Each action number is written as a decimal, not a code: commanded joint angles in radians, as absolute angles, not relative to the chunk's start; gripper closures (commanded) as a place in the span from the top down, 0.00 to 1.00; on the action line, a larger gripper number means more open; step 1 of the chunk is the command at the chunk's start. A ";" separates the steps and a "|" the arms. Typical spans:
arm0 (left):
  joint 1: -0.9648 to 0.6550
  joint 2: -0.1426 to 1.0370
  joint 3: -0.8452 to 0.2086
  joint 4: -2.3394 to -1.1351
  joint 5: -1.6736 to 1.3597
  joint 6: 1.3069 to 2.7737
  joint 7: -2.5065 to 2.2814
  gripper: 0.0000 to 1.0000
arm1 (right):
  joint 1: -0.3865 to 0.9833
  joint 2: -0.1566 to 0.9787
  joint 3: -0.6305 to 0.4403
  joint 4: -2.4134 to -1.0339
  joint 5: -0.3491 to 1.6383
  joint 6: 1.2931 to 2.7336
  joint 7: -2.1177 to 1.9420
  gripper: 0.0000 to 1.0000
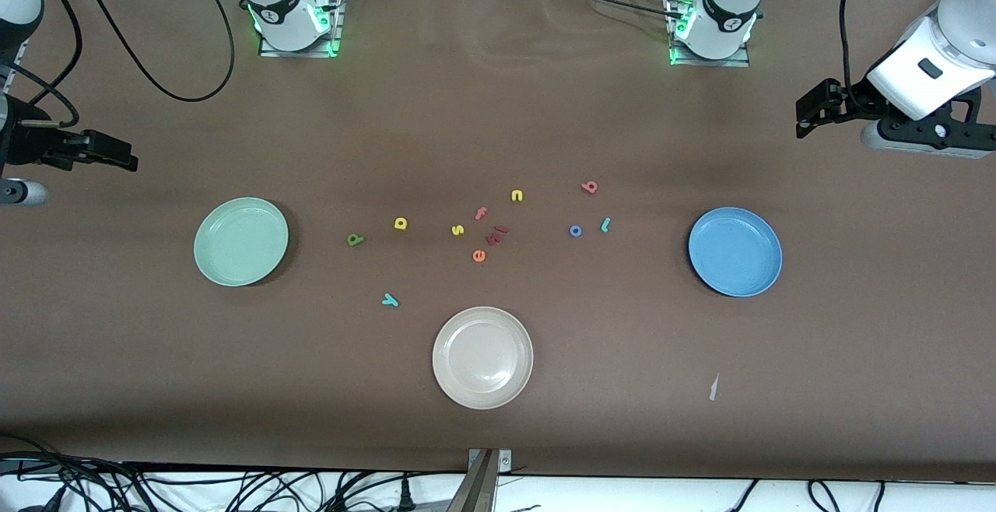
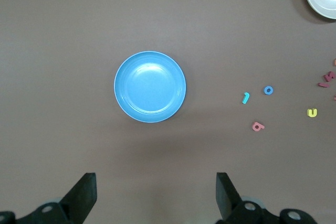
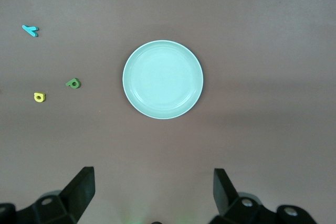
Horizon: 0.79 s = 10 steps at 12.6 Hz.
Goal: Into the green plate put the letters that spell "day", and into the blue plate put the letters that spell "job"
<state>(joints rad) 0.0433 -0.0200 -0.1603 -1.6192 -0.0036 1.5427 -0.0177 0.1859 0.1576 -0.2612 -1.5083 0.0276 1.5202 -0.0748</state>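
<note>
A: Checked the plates?

B: Found 3. Green plate point(image 1: 240, 241) toward the right arm's end, blue plate point(image 1: 734, 251) toward the left arm's end, beige plate point(image 1: 482, 356) between them and nearest the front camera. All 3 bare.

A: And the "day" letters?

B: Lay on the table beside the green plate: olive "a" point(image 1: 355, 240), yellow "d" point(image 1: 400, 223), teal "y" point(image 1: 390, 300) nearer the camera.

A: The "job" set?

B: Sat near the blue plate: blue "o" point(image 1: 575, 231) just beside teal "j" point(image 1: 604, 224), pinkish "b" point(image 1: 590, 187) farther from the camera.

A: Anything else?

B: Clustered mid-table: yellow "s" point(image 1: 457, 229), yellow "n" point(image 1: 517, 196), red "f" point(image 1: 481, 213), orange "e" point(image 1: 478, 256).

A: Grippers?

B: Left gripper point(image 2: 156, 195) hung high over the table by the blue plate, fingers spread wide, holding nothing. Right gripper point(image 3: 153, 192) hung by the green plate, likewise wide open and unladen.
</note>
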 commanded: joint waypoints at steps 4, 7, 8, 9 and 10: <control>0.044 -0.020 -0.164 -1.603 0.015 1.529 0.000 1.00 | 0.178 0.143 -0.252 -1.523 0.012 1.520 -0.063 1.00; 0.044 -0.020 -0.164 -1.603 0.015 1.529 0.000 1.00 | 0.179 0.144 -0.249 -1.525 0.009 1.525 -0.063 1.00; 0.044 -0.020 -0.164 -1.603 0.015 1.529 -0.002 1.00 | 0.179 0.144 -0.247 -1.526 0.003 1.525 -0.063 1.00; 0.044 -0.020 -0.164 -1.603 0.015 1.529 0.000 1.00 | 0.179 0.141 -0.248 -1.528 0.003 1.525 -0.063 1.00; 0.044 -0.020 -0.164 -1.603 0.015 1.529 0.000 1.00 | 0.179 0.141 -0.247 -1.526 0.003 1.525 -0.063 1.00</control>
<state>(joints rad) 0.0433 -0.0200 -0.1603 -1.6192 -0.0036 1.5427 -0.0175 0.1853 0.1593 -0.2604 -1.5109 0.0202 1.5206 -0.0749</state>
